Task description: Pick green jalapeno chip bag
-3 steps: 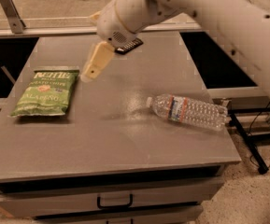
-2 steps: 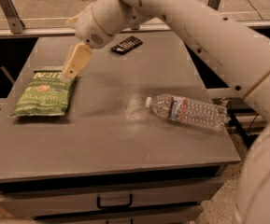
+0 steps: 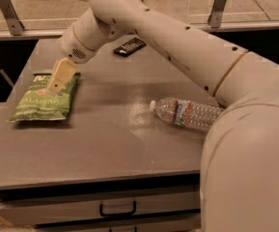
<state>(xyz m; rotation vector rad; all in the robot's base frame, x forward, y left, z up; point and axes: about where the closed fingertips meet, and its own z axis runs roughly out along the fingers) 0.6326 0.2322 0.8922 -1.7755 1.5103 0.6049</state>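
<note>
The green jalapeno chip bag (image 3: 47,98) lies flat on the grey table (image 3: 100,144) at the left, white lettering facing up. My gripper (image 3: 58,81) hangs from the white arm directly over the bag's upper end, its tan fingers pointing down at the bag. Its tip covers part of the bag's top lettering. I cannot tell whether it touches the bag.
A clear plastic water bottle (image 3: 189,113) lies on its side at the right of the table. A small black remote (image 3: 129,46) lies at the back, behind the arm. A drawer with a black handle (image 3: 117,210) sits below the front edge. A rail runs behind the table.
The gripper has moved left and down, from above the bare table beside the bag to directly over the bag's upper end. The bag, bottle and remote have not moved.
</note>
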